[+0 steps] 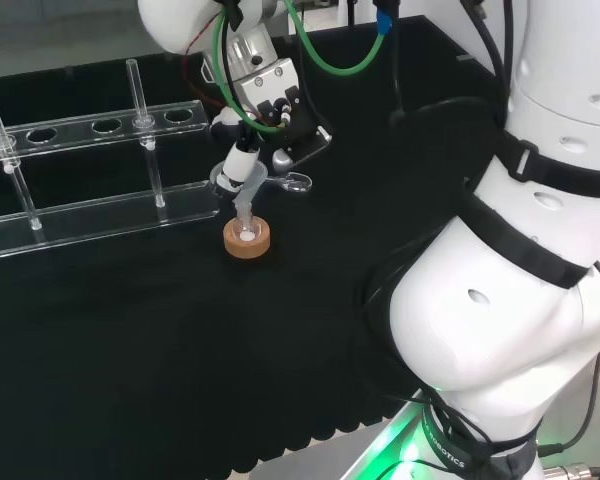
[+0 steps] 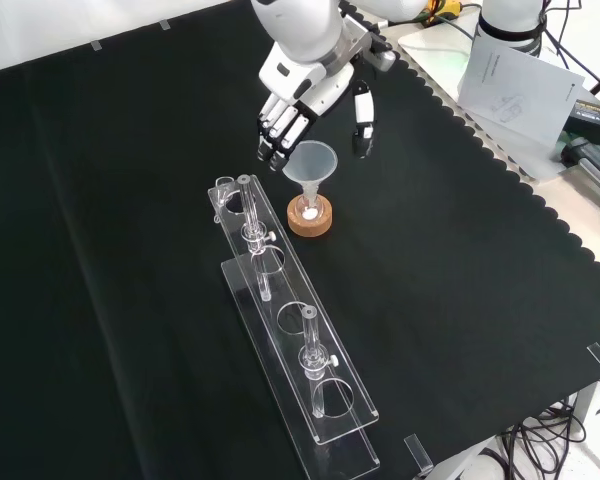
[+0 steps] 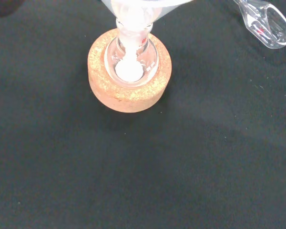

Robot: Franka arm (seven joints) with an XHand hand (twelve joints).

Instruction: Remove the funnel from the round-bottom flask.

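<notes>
We see the hand (image 2: 310,95) poised above the funnel (image 2: 311,162), fingers (image 2: 278,130) and thumb (image 2: 362,118) spread wide astride its rim (apparently without contact); flask (image 2: 308,208) on cork ring (image 2: 310,222) below.

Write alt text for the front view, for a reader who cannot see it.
The hand hovers open just above a clear funnel seated in a small flask on a cork ring, not yet gripping it. A clear plastic tube rack lies nearby on the black cloth.
</notes>
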